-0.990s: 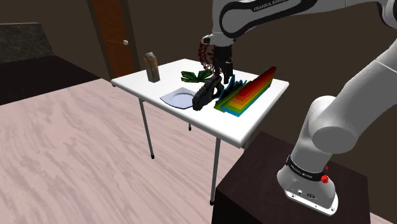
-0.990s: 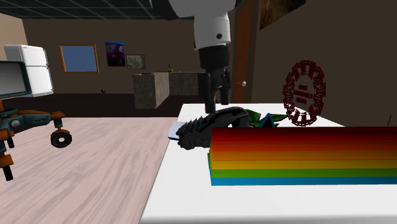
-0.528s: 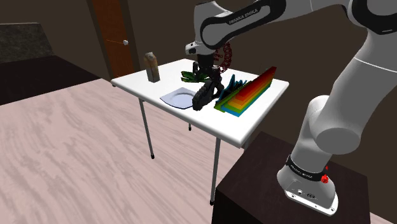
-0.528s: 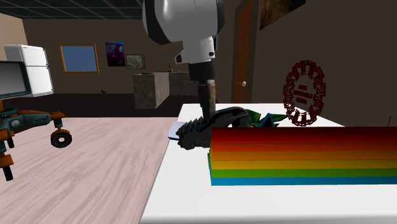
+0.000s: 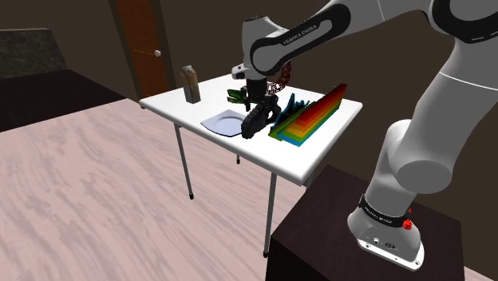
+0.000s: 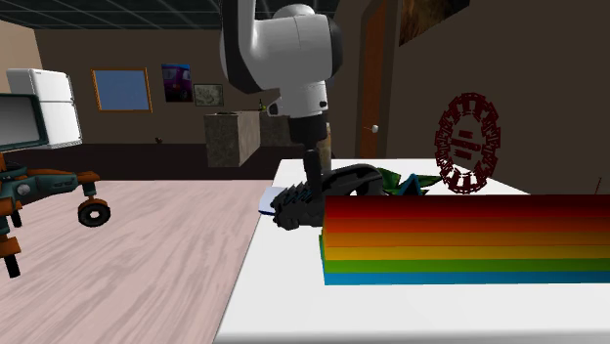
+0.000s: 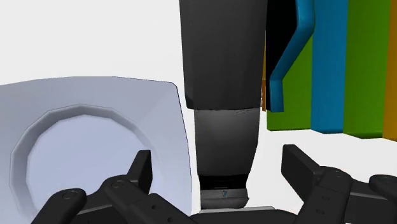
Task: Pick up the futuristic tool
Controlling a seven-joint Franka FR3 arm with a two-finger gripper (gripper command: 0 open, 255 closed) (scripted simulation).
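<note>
Both fingers [image 7: 141, 172] of end effector [image 7: 217, 158] apart, astride dark tool [image 7: 222, 70], seemingly not touching; pale plate [image 7: 95, 94] beside

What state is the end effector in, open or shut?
Open: the end effector has fingers apart, flanking the dark tool without touching it.

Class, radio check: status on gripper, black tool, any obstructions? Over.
Gripper open, fingers astride black tool, not clasping. It lies on the table. White dish and rainbow block close alongside.
</note>
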